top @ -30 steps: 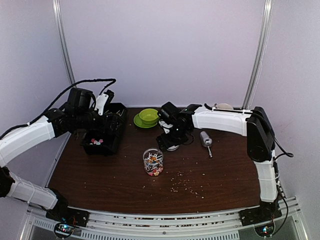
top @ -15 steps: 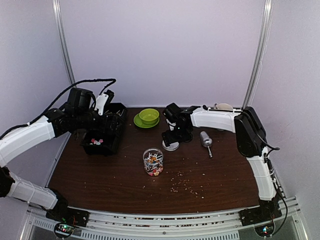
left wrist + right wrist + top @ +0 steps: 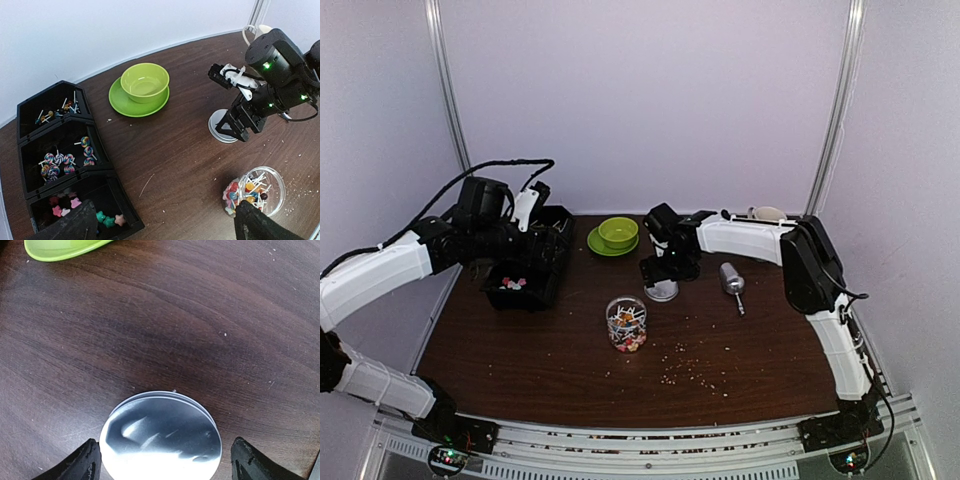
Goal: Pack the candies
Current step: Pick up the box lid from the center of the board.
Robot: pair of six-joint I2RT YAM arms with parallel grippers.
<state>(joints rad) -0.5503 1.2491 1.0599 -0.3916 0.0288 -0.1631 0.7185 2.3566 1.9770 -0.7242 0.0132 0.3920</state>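
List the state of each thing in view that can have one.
Jar: upright, uncovered, partly filled with candies.
Lid: off, flat on the table.
Green bowl: upright on its saucer, empty.
Tray: three compartments, none empty.
Scoop: lying on the table.
Left tool: open, empty.
Right tool: open, over the lid.

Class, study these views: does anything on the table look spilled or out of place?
Yes: tiny pale crumbs lie scattered on the dark wooden table near the clear round jar of sweets, looking spilled. A round silver lid lies apart.
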